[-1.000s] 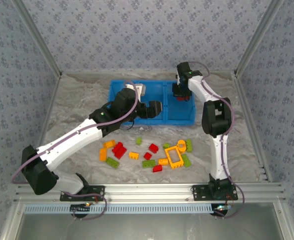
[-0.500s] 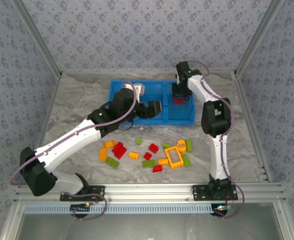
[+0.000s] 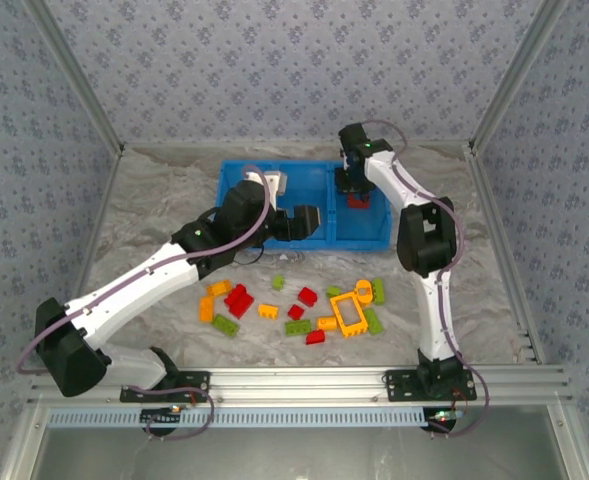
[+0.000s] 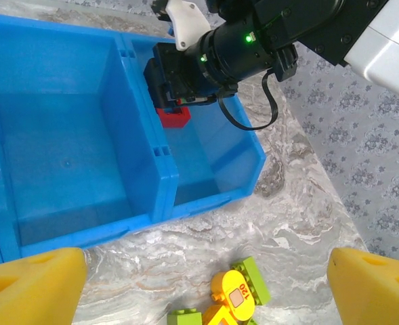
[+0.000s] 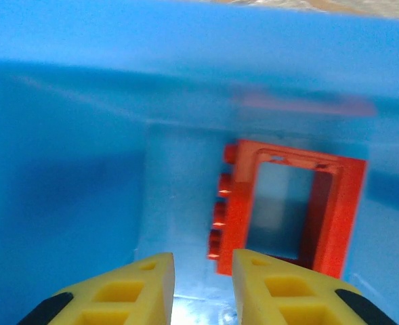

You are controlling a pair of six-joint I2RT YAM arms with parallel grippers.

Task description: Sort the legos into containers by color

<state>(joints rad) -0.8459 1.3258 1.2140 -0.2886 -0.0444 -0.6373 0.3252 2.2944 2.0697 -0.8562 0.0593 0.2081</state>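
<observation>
Three bin compartments (image 4: 160, 172); one red frame (image 5: 234, 203) just beyond the right pincer (image 5: 200, 267) — well behind it, six green bricks (image 3: 297, 327), six yellow-orange bricks (image 3: 267, 311), about four red bricks (image 3: 307, 296).

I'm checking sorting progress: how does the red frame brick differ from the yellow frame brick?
Colour: the red frame is red, the yellow frame is yellow-orange. Place: the red frame is inside the right-hand compartment of the blue bin, while the yellow frame lies out on the table among the loose bricks, not yet sorted. Both are open rectangular frames.
</observation>
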